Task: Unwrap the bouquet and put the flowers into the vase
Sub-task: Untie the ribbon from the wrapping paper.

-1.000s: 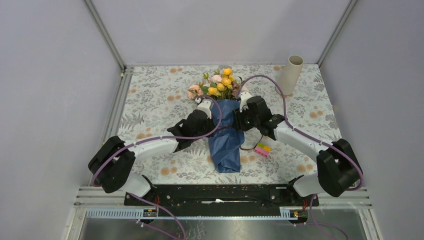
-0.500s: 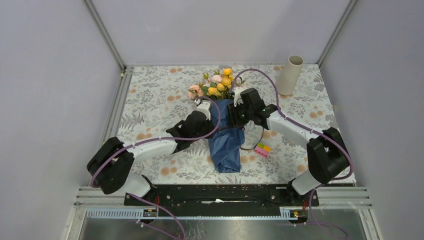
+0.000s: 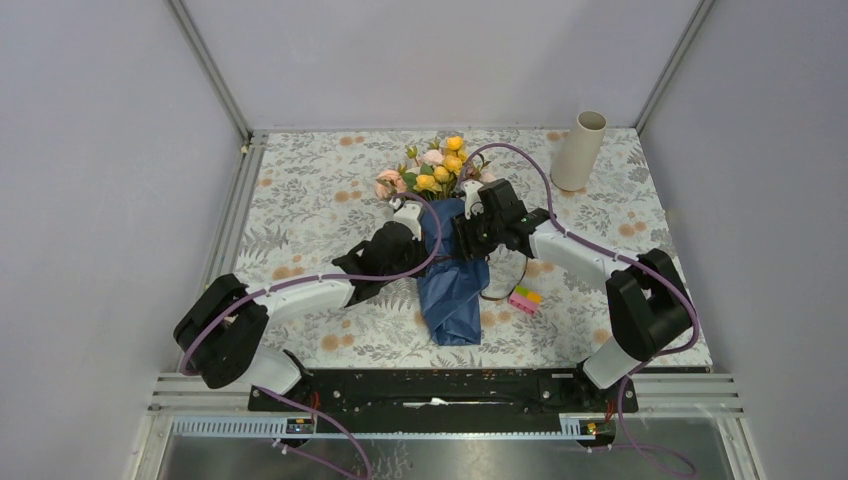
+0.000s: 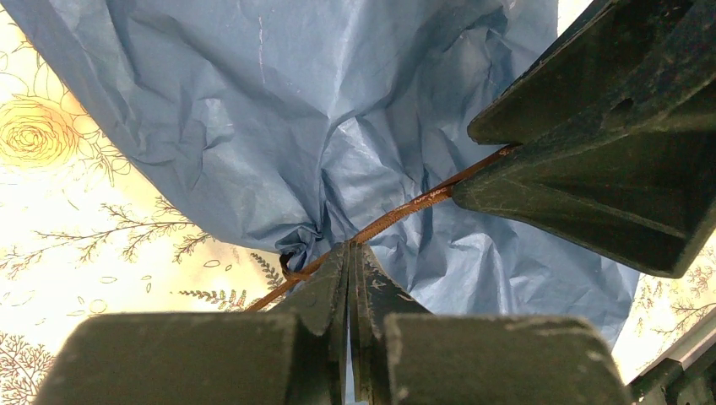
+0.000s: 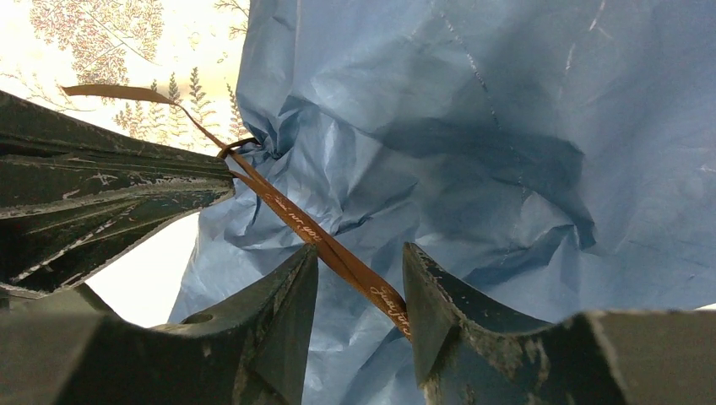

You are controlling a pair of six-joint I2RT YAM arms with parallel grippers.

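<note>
Pinching the dark brown ribbon (image 5: pixel 295 219) at the very tips of the left gripper (image 4: pixel 350 253), pressed flat together with no gap between them. Running taut from those tips, up and across the crinkled blue paper (image 4: pixel 279 126), straight into the right gripper (image 5: pixel 359 257) facing it. Standing about half open there, with the ribbon passing through the gap and resting against one finger (image 5: pixel 439 304), not clamped. Meeting nearly tip to tip over the pinched waist of the bouquet (image 3: pixel 450 270), one from each side, with the wrap directly beneath both. Lying flat on the floral tablecloth (image 3: pixel 300 200), wrapped and tied, with the twisted tail end of the paper toward the arm bases, behind both grippers. Spilling out of the wrap just beyond the fingertips: the flowers (image 3: pixel 437 165), yellow, pink and peach heads. Standing upright well beyond and outward of the right gripper, near the far corner: the vase (image 3: pixel 580 150), apart from the bouquet. Sitting on the cloth just behind the right gripper, beside the wrap: a small pink, yellow and green block (image 3: pixel 525 297).
</note>
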